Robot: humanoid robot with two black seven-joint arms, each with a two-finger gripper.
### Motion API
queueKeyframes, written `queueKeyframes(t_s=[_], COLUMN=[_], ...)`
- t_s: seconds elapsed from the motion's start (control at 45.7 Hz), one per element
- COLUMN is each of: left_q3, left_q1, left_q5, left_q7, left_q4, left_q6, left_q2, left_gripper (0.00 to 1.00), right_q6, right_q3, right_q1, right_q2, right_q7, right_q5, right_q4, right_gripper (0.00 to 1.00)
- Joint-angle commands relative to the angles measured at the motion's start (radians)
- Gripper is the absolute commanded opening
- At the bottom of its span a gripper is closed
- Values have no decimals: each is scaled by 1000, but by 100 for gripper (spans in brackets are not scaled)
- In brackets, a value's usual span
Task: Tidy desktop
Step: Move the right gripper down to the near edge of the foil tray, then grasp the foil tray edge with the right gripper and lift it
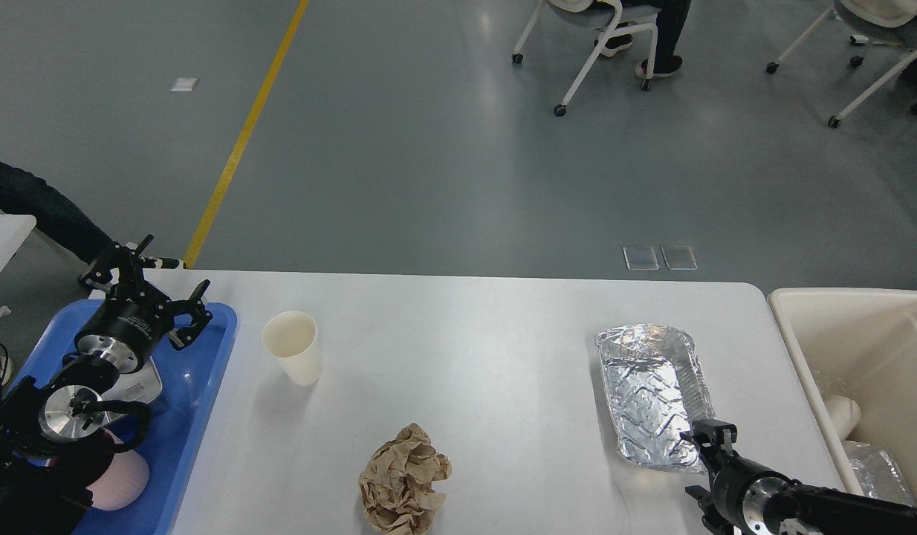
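Across the middle of the head view stretches the counter [466,357], the big white desktop with rounded corners, filling the frame from the blue tray on the left to the cream bin on the right, grey floor beyond it. Next in size, the cream-coloured bin [800,357] sits hard against the counter's right end, with a pale cup and some foil lying inside. Over on the left, the blue plastic tray [206,386] rests on the counter's left end, and a pink round dish [124,483] lies in its near part. The left arm comes up over that tray, and the left gripper [154,286] hovers at the tray's far edge, its black fingers spread wide with nothing between them. On to the foil tray [652,394], crinkled and silver, lying flat on the right part of the counter, near the bin but not touching it. The right gripper [707,435] is right at that foil tray's near corner; it looks dark and end-on from here, but its fingers are spread, not pinching the foil rim. Down front, a crumpled brown paper ball [403,483] sits near the counter's near edge, well apart from everything. Smallest, the white paper cup [293,345] stands upright just beside the blue tray.
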Motion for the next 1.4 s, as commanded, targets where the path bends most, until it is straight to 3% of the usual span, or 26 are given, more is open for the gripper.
queueKeyframes(t_s=[0.0, 0.131, 0.175, 0.219, 0.306, 0.722, 0.919, 1.225, 1.379], left_q3=[0, 0, 0, 0, 0, -2, -2, -2, -2], left_q1=[4, 4, 4, 4, 4, 4, 4, 1, -1], left_q5=[0, 0, 0, 0, 0, 0, 0, 0, 0], left_q7=[0, 0, 0, 0, 0, 0, 0, 0, 2], left_q4=[0, 0, 0, 0, 0, 0, 0, -2, -2], left_q6=[-2, -2, -2, -2, -2, -2, -2, -2, 0], left_q2=[1, 1, 1, 1, -1, 1, 1, 17, 21], left_gripper=[97, 97, 97, 97, 97, 97, 97, 97, 97], right_q6=[-4, -32, -38, -38, -40, -46, -18, 129, 282], right_q3=[-6, -8, -8, -8, -25, -183, -201, -439, -563], right_q1=[1, 1, 1, 3, 14, 93, 115, 368, 530], right_q2=[21, 35, 36, 36, 38, 39, 16, -151, -257], right_q7=[3, 10, 26, 52, 81, 141, 145, 159, 159], right_q5=[0, 2, 11, 11, 2, 2, -1, -55, -136], right_q4=[-18, -36, -36, -36, -36, -36, -23, 57, 68], right_gripper=[73, 41, 24, 13, 1, 0, 0, 0, 0])
